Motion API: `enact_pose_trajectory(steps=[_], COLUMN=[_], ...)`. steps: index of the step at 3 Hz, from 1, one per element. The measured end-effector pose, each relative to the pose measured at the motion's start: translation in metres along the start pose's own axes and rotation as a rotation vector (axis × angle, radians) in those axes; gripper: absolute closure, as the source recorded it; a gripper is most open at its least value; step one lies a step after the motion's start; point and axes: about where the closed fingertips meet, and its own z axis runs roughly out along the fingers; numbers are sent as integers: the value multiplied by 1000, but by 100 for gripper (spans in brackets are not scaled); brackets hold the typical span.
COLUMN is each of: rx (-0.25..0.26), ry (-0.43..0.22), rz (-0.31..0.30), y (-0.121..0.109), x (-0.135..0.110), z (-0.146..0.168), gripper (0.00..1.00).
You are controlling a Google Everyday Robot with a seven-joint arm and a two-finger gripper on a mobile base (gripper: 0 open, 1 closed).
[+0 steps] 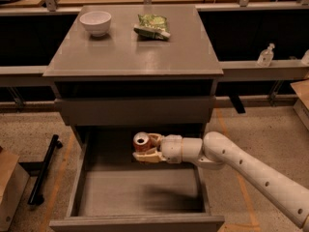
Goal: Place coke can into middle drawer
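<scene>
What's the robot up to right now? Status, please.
Tool shut on can, over back of open drawer. Can not yet set down. Nothing seen in the way.

White rounded arm (pixel 251 170) with small dark holes, cream-fingered end effector (pixel 144 149) over the middle drawer (pixel 140 195)
</scene>
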Motion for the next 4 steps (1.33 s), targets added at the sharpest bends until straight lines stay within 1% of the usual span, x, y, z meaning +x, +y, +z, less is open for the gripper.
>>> enact_pose_trajectory(steps=[1, 2, 3, 4], rx=[-19, -76, -141, -147], ry=[-10, -36, -62, -66], rz=[15, 28, 58, 65], y=[2, 12, 31, 34], x=[5, 26, 52, 55], z=[2, 22, 50, 53], gripper=[100, 100, 100, 100])
